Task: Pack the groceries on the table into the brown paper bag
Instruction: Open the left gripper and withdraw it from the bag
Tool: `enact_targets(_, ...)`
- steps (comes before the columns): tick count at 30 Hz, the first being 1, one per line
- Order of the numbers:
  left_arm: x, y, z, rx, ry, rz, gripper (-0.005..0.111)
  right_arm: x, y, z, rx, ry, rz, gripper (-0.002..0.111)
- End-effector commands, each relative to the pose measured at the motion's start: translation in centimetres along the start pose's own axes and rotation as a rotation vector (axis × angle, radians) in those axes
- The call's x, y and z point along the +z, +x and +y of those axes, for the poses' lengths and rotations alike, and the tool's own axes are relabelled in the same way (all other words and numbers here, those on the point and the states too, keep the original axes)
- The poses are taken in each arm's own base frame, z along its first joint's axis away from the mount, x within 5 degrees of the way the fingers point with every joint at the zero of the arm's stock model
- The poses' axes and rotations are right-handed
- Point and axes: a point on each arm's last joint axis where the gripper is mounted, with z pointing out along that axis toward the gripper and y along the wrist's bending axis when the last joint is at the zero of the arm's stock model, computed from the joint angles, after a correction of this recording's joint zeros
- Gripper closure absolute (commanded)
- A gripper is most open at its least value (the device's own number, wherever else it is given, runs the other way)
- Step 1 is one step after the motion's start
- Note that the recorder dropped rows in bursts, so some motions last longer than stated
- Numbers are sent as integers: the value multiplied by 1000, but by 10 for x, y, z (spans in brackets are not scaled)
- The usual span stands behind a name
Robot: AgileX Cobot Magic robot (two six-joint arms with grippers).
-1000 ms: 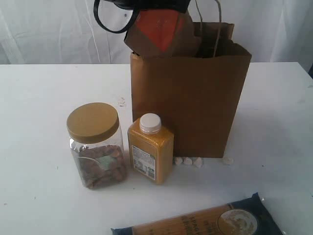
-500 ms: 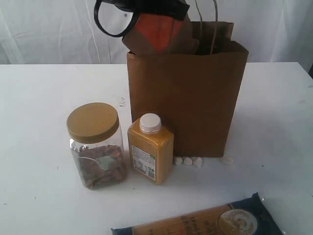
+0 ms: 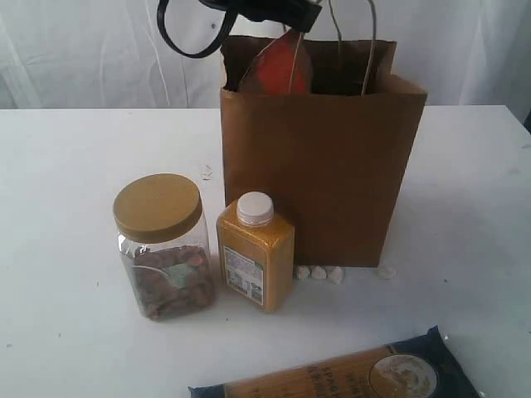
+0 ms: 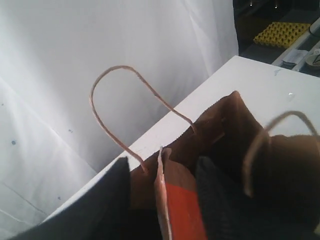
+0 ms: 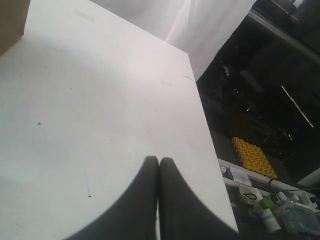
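Note:
The brown paper bag (image 3: 323,166) stands upright at the back middle of the table (image 3: 66,166). My left gripper (image 3: 265,8) hovers over its mouth. In the left wrist view its jaws (image 4: 165,162) stand open, and the orange-brown pouch (image 4: 180,210) hangs loose between them, a gap on one side. The pouch (image 3: 278,70) is partly sunk in the bag. A clear jar with a tan lid (image 3: 162,249) and a yellow white-capped bottle (image 3: 255,253) stand in front of the bag. A dark-blue-and-tan packet (image 3: 348,377) lies at the front edge. My right gripper (image 5: 158,159) is shut and empty over bare table.
Small white pebble-like bits (image 3: 319,272) lie at the bag's foot. The bag's paper loop handles (image 4: 125,100) stick up beside my left gripper. In the right wrist view the table's edge (image 5: 205,130) drops off to dark clutter beyond.
My left gripper has opened and the pouch has dropped lower into the bag. The bag, pushed slightly left half a second ago, has sprung back. The right gripper is unchanged.

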Motion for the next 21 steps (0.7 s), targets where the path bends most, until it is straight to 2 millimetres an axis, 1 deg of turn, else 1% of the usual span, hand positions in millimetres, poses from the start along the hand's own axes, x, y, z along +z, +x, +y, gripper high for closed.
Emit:
enact_targets(1,-5,-5,-2,-89,16,-18,40,0,0,0,6,3,-5,108)
enact_targets(7,-5,-5,-2,-109,16,-22,40,0,0,0,6,3,-5,108)
enact_targets(11,-8,-13,-1,-104,22,-89,40,0,0,0,6,3,-5,108)
enact_targets(16,-28,-28,4,-110,20,-189,40,0,0,0,6,3,-5,108)
enact_targets(19,-45,-35,9,-116,10,-210,40,0,0,0,6,3,-5,108)
enact_targets(21,-59,-40,13,-120,0,-227,40,0,0,0,6,3,-5,108)
